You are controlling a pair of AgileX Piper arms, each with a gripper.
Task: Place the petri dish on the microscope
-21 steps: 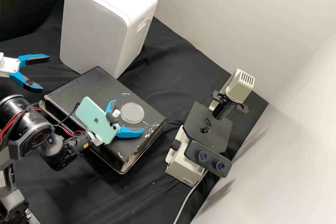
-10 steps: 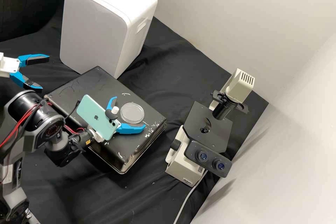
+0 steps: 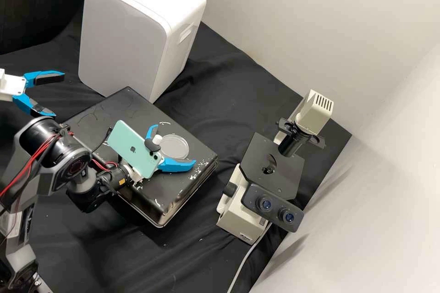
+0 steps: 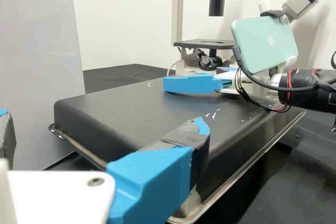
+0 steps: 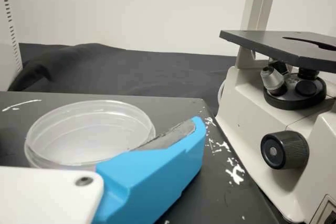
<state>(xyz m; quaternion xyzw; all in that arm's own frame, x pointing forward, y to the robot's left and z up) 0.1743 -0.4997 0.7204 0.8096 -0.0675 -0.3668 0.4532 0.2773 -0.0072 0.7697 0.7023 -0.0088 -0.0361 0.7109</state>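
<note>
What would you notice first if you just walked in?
The right end effector, bright blue with a mint-green phone on its wrist, straddles a clear petri dish on the black tray. A big white box stands behind the tray, and a microscope sits by the wall.

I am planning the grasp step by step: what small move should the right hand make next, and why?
Probably close the right hand: its open fingers flank the petri dish, which lies flat on the black tray, not yet gripped.

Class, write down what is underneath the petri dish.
The petri dish rests flat on a black tray. The tray is opaque, so whatever lies beneath it is hidden.
</note>
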